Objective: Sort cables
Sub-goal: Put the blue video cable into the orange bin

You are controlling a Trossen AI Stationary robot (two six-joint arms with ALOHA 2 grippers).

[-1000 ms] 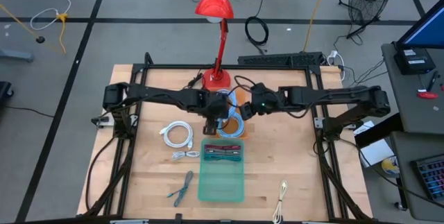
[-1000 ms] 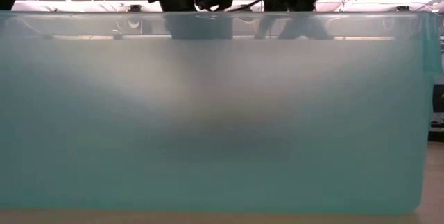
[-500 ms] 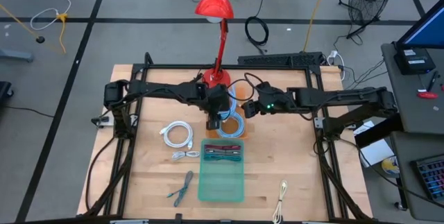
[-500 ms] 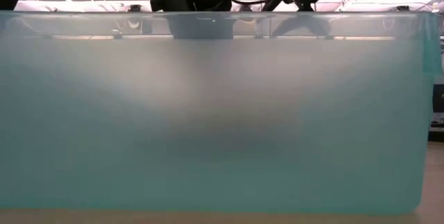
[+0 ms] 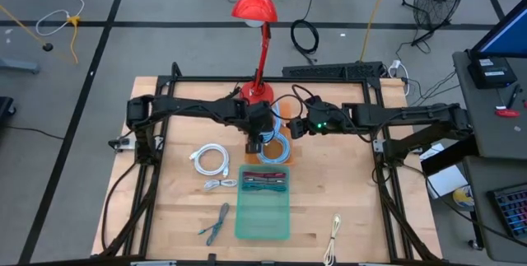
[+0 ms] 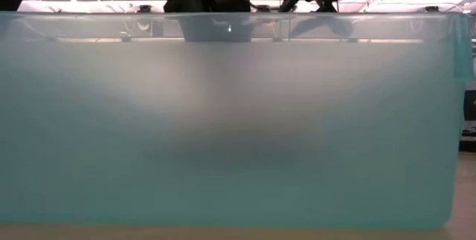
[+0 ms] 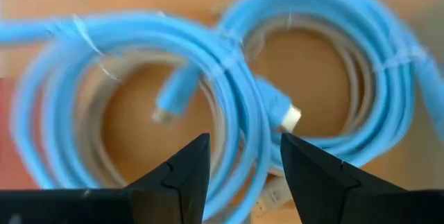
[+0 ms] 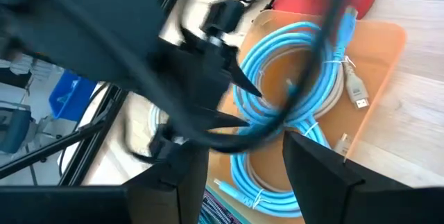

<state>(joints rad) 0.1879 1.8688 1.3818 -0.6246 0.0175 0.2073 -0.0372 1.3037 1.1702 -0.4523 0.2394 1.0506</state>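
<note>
Since a second ago the right arm has risen a little, and the left gripper [image 5: 256, 144] has come a little farther back on the table, over the blue coils [image 5: 275, 146], with its fingers [image 7: 182, 177] drawn in from wider. They are still above the coils, not down around a strand. The right gripper [image 5: 290, 128] hangs just beside the coils, near the red lamp [image 5: 257, 91], its fingers [image 8: 313, 160] apart and holding nothing.

The blue coils lie overlapping in an orange tray [image 5: 287, 115] at mid-table, with beige strands inside them. A white coil [image 5: 212, 160] lies on the bare table [image 5: 165, 208] to the left, and a small pale bundle [image 5: 219, 184] nearer the front. The teal bin [image 5: 263, 204] sits in front of the coils and holds a few dark and red bundles [image 5: 263, 184] at its far end. A grey-green bundle [image 5: 216, 223] lies left of the bin, a beige cable [image 5: 333, 235] right of it near the front edge. In the low view the bin's wall [image 6: 238, 121] fills nearly everything.
</note>
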